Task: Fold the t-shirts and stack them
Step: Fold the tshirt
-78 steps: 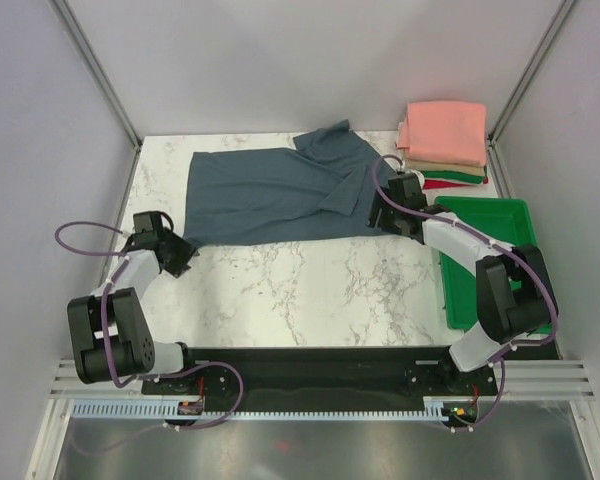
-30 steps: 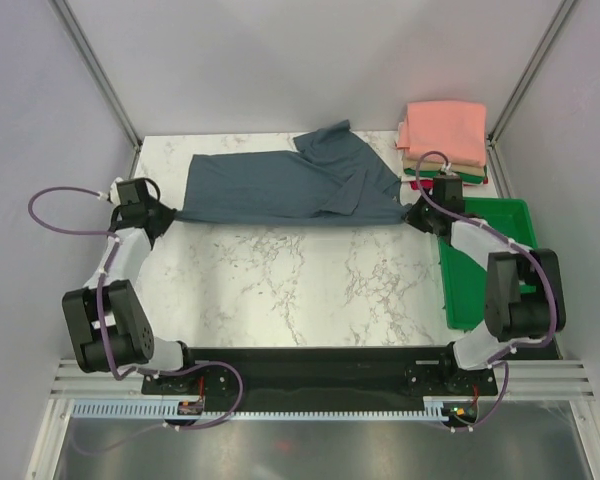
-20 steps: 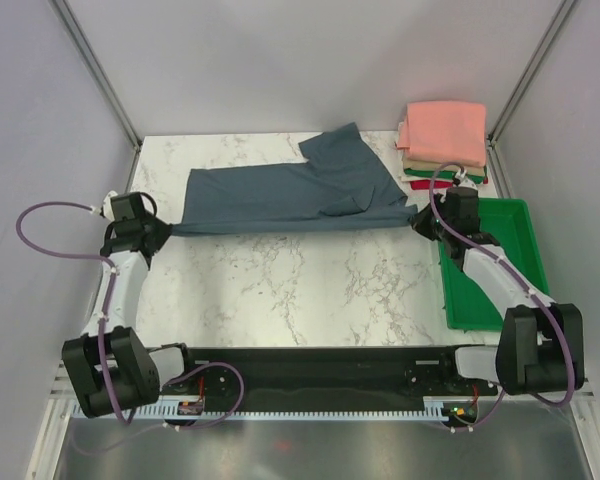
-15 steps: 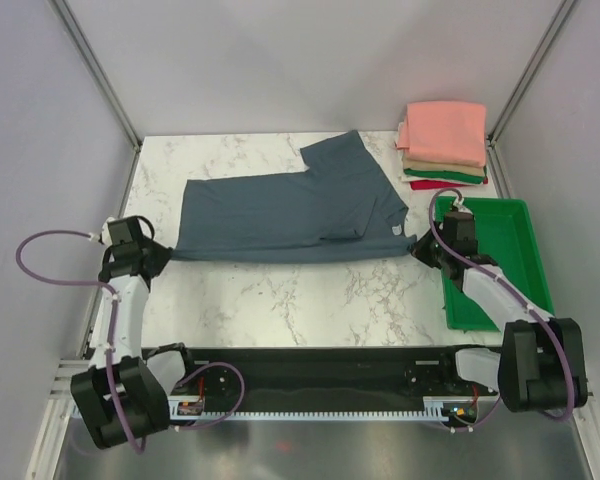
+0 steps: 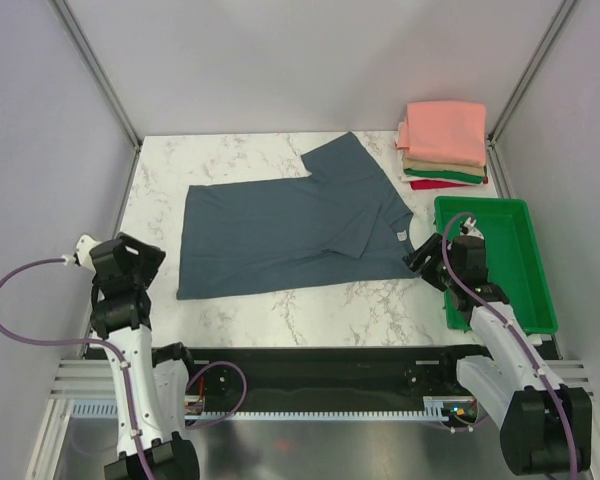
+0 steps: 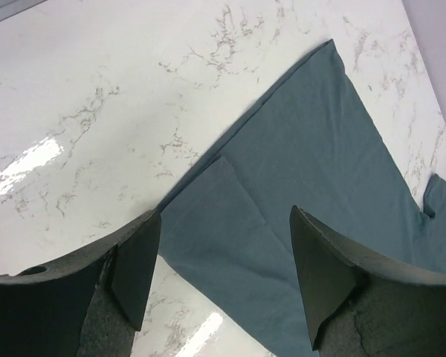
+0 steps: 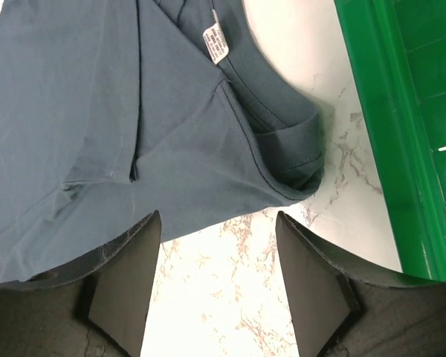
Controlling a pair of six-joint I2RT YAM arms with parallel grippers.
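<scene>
Two claws were found spread open, neither gripping anything. The left claw (image 5: 143, 262) sat just beside the near left corner of the blue-grey shirt (image 5: 290, 225), and the left wrist view showed that corner between the parted fingers (image 6: 134, 268) with a small flap turned over. The right claw (image 5: 416, 257) sat at the collar end, next to the green tray (image 5: 525, 270). The shirt lay spread on the marble table (image 5: 310, 300), one sleeve pointing towards the far edge, a white label (image 7: 218, 43) showing at the neck. The stack of folded shirts (image 5: 443, 140) stood in the far right corner beyond the tray, the pink one on top.
</scene>
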